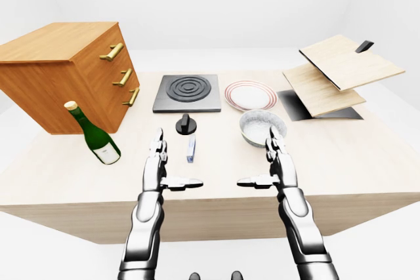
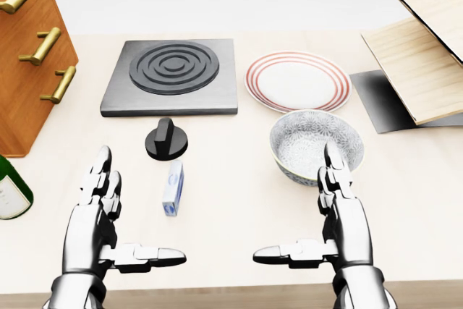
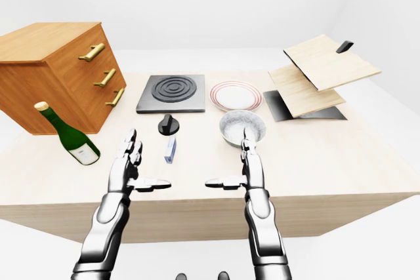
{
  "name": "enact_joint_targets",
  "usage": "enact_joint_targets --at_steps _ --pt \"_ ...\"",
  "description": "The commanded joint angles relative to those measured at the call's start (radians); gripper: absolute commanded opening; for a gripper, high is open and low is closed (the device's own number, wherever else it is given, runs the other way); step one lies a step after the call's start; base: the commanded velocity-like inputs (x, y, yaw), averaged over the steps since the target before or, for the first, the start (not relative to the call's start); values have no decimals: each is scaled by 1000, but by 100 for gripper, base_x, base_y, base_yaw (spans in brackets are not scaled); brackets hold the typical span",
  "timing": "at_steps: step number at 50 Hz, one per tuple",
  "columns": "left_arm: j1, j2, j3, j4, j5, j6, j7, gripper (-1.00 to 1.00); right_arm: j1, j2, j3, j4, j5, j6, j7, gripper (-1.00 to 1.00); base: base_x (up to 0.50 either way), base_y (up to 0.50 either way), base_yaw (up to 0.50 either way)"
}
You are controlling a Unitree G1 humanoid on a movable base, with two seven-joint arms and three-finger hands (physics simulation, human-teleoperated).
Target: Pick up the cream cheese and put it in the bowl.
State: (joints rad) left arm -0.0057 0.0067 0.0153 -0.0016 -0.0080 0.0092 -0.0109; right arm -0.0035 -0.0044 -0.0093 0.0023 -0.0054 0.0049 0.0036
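The cream cheese (image 2: 173, 188) is a small blue and white box lying on the table, just below a black knob (image 2: 166, 140) in the head view. The patterned grey bowl (image 2: 316, 145) stands to its right, empty. My left hand (image 2: 116, 229) hovers open to the lower left of the box, fingers up and thumb pointing right. My right hand (image 2: 325, 229) hovers open just below the bowl, thumb pointing left. Neither hand touches anything.
A black stove plate (image 2: 172, 76) and a red-rimmed plate (image 2: 297, 81) lie above the knob and bowl. A wooden drawer cabinet (image 1: 65, 73) and a green wine bottle (image 1: 97, 136) stand at the left. A wooden rack (image 1: 335, 73) stands at the right.
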Motion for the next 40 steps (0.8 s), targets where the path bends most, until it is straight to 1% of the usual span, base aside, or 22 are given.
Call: enact_joint_targets --at_steps 1,2,3,4,5,6,7,8,10,11,12,13,16,20,23,24,28,29,30,33,37,40 --pt "-19 14 27 -8 3 20 3 100 -1 4 -14 -17 -3 55 -24 100 0 0 0" --pt "-20 14 27 -16 -4 31 -3 100 -1 1 -10 -16 13 49 -4 100 0 0 0" --pt "-17 15 24 -27 -2 35 -5 100 -2 0 -9 -14 8 47 -11 100 0 0 0" --pt "-13 16 21 -31 7 28 -6 100 -4 -2 -8 -9 4 45 -11 100 0 0 0" --pt "-7 16 19 -46 17 35 -1 100 -6 -3 -7 -2 -7 42 -20 100 0 0 0" --pt "-7 16 19 -47 18 35 -1 100 -6 -3 -6 -2 -8 42 -21 100 0 0 0" --pt "7 15 16 -78 21 43 -4 100 -5 -5 -7 2 -13 34 -22 100 0 0 0" --pt "13 14 17 -98 18 54 -8 100 -4 -4 -7 -1 -13 36 -21 100 0 0 0" --pt "22 14 18 -124 23 57 -9 100 -4 -4 -7 -4 -17 34 -25 100 0 0 0" --pt "25 13 20 -131 29 52 -5 100 -3 -4 -6 -9 -17 37 -24 100 0 0 0" --pt "27 13 22 -136 24 58 -9 100 -3 -4 -5 -10 -17 38 -22 100 0 0 0" --pt "30 13 26 -141 12 59 -16 100 0 -3 -3 -12 -19 38 -22 100 0 0 0" --pt "36 14 31 -137 16 43 -17 100 0 -1 2 -7 -25 36 -23 100 0 0 0" --pt "37 17 39 -146 5 50 -24 100 -1 1 12 -21 -32 50 -20 100 0 0 0" --pt "33 17 42 -139 3 48 -24 100 -2 1 12 -21 -33 52 -20 100 0 0 0" --pt "32 17 41 -127 5 40 -24 100 -2 1 10 -21 -29 53 -16 100 0 0 0" --pt "32 17 41 -126 6 39 -24 100 -2 1 10 -21 -29 53 -16 100 0 0 0" --pt "38 14 31 -104 18 17 -23 100 9 1 6 -44 -25 56 -17 100 0 0 0" --pt "38 13 29 -101 21 14 -22 100 10 0 4 -45 -24 57 -17 100 0 0 0" --pt "37 14 30 -100 20 16 -23 100 9 -2 3 -45 -27 63 -16 100 0 -5 0" --pt "40 14 31 -103 17 17 -25 100 10 0 4 -43 -27 61 -15 100 0 -17 0" --pt "45 14 30 -97 16 9 -29 100 10 1 7 -41 -29 58 -17 100 0 -22 0"
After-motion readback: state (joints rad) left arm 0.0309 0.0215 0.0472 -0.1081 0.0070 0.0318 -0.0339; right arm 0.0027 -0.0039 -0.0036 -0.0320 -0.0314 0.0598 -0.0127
